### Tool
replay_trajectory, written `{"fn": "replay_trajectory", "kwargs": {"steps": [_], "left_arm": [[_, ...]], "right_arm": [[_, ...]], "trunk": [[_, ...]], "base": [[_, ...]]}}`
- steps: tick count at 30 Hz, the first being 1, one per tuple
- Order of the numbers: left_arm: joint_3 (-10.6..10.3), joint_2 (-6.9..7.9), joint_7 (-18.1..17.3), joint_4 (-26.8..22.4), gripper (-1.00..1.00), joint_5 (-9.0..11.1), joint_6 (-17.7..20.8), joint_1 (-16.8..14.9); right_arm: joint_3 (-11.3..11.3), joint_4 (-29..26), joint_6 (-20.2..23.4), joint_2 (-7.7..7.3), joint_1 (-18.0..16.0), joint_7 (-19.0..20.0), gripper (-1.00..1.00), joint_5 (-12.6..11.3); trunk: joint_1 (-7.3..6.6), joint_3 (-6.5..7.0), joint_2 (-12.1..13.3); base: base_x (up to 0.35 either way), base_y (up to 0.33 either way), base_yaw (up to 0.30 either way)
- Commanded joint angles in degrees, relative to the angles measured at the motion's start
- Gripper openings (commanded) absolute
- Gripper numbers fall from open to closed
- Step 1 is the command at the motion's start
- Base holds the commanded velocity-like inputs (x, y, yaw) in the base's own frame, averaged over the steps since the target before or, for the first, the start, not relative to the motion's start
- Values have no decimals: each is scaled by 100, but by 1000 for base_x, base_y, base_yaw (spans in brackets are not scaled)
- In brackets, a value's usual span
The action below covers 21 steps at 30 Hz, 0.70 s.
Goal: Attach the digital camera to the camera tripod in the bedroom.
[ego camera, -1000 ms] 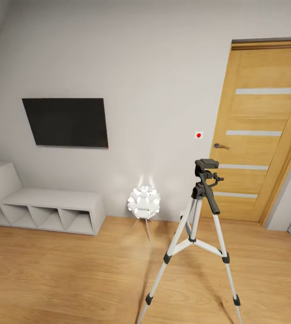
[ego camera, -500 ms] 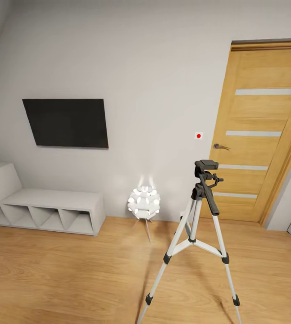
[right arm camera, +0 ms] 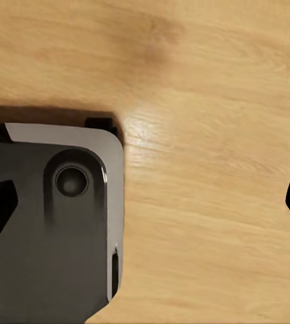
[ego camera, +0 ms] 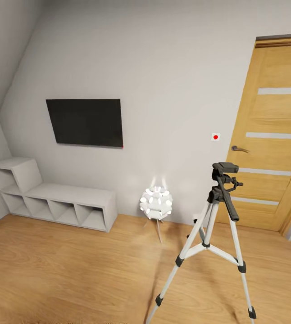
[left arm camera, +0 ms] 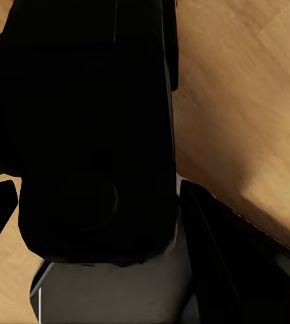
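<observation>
Tripod stands at the lower right of the head frame, before the door, its head bare. In the left wrist view a black boxy camera sits between the left gripper's fingers, apparently clamped. It looks small, rigid and light, best held by its flat sides. The right gripper's fingertips sit wide apart, the left one over a grey body, the right one over bare floor.

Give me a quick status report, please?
Left gripper shut on camera. Right gripper open, empty. Tripod ahead, head bare, path clear.
</observation>
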Motion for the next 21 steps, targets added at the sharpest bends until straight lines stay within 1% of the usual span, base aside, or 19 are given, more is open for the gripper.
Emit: {"fn": "replay_trajectory", "kwargs": {"steps": [1,7,11,12,14,15,21], "left_arm": [[-4,-1,7,3,-100,-12,-11,-4],[-5,-1,-66,7,-100,-29,10,-6],[-10,14,-354,24,-100,-37,23,-8],[-14,24,-544,47,-100,-39,39,-9],[-17,34,-737,72,-100,-37,80,-10],[-20,43,-1025,112,-100,-38,226,-9],[-21,40,-1143,123,-100,-41,289,-9]], "right_arm": [[-50,19,-39,-5,-8,11,100,50],[-48,19,-44,-3,-8,14,100,60],[-49,19,-37,37,-8,18,100,62],[-51,19,-35,54,-8,19,100,61],[-52,19,-35,67,-8,19,100,58],[-51,19,-34,97,-7,20,100,56],[-52,19,-33,122,-8,20,100,55]], "trunk": [[1,-9,-8],[1,-9,-8],[1,-9,-8],[1,-8,-8],[1,-4,-8],[1,0,-8],[1,28,-8]], "base": [[0,0,277],[0,0,278],[0,0,278],[0,0,278],[0,0,278],[0,0,266],[0,0,262]]}}
